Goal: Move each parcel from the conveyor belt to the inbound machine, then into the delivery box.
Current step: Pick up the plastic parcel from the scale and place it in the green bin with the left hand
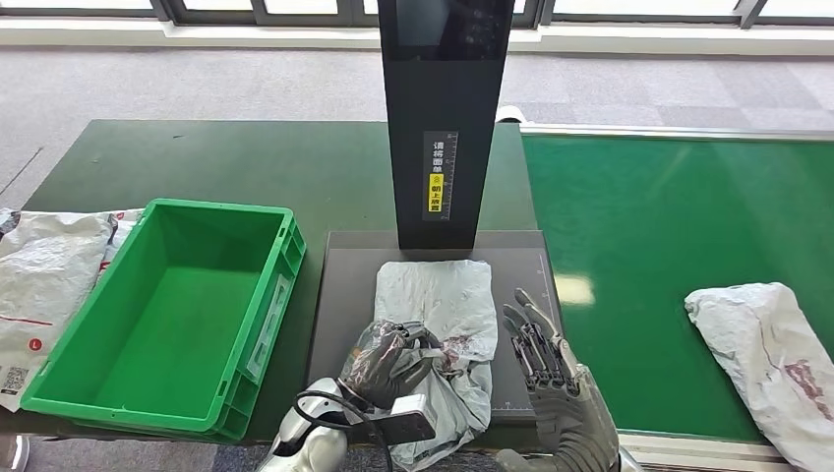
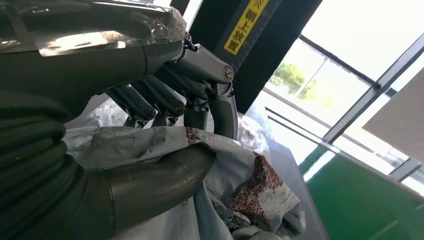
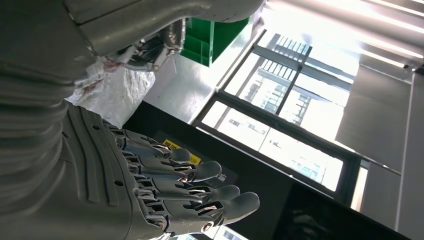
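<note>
Currently the left hand [image 1: 391,359] grips the near end of a grey plastic parcel [image 1: 441,305] lying on the inbound machine's dark platform [image 1: 339,295], thumb under a fold, fingers [image 2: 165,97] on top. Right hand [image 1: 541,354] hovers just beside it, fingers straight, holding nothing. Green delivery box [image 1: 261,295] stands to the left; another parcel [image 1: 772,344] lies on the conveyor belt [image 1: 639,236].

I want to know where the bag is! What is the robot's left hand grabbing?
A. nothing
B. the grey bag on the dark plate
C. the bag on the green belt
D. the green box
B: the left hand grips the crinkled grey bag lying on the dark plate.
</note>
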You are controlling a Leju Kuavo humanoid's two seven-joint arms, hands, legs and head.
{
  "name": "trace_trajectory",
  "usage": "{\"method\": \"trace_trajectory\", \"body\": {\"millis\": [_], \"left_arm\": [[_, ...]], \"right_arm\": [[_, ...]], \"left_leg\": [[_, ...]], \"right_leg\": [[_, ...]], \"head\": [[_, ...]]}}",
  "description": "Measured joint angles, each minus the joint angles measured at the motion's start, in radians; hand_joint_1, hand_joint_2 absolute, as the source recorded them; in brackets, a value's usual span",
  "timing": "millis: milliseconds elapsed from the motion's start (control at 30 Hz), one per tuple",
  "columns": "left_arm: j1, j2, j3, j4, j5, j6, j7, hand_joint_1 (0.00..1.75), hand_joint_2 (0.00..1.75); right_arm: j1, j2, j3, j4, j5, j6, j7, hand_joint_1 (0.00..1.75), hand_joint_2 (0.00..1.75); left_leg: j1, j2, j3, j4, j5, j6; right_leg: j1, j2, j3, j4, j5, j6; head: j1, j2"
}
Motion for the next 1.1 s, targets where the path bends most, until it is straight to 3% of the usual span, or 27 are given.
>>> {"method": "trace_trajectory", "body": {"millis": [200, 367, 700, 1100], "left_arm": [[0.028, 0.004, 0.048, -0.151, 0.047, 0.145, -0.046, 1.75, 1.75], [0.057, 0.012, 0.097, -0.309, 0.103, 0.209, -0.082, 1.75, 1.75], [0.100, 0.026, 0.138, -0.459, 0.170, 0.276, -0.148, 1.75, 1.75], [0.114, 0.038, 0.140, -0.499, 0.170, 0.276, -0.150, 1.75, 1.75]], "right_arm": [[0.004, 0.000, 0.000, -0.006, 0.002, -0.002, 0.000, 0.00, 1.75], [0.002, 0.000, 0.004, -0.006, -0.018, -0.019, 0.000, 0.00, 1.75], [0.001, -0.005, 0.025, -0.006, -0.029, -0.037, 0.000, 0.00, 1.75], [0.001, -0.010, 0.032, -0.006, -0.029, -0.037, 0.000, 0.00, 1.75]], "left_leg": [[0.000, 0.000, 0.000, 0.000, 0.000, 0.000], [0.000, 0.000, 0.000, 0.000, 0.000, 0.000], [0.000, -0.001, -0.001, 0.000, 0.000, 0.000], [0.000, -0.001, -0.001, 0.000, 0.000, 0.000]], "right_leg": [[0.000, 0.000, 0.000, 0.000, 0.000, 0.000], [0.000, 0.000, 0.000, 0.000, 0.000, 0.000], [0.000, 0.000, 0.000, 0.000, 0.000, 0.000], [0.000, 0.000, 0.000, 0.000, 0.000, 0.000]], "head": [[0.000, 0.000], [0.000, 0.000], [0.000, 0.000], [0.000, 0.000]]}}
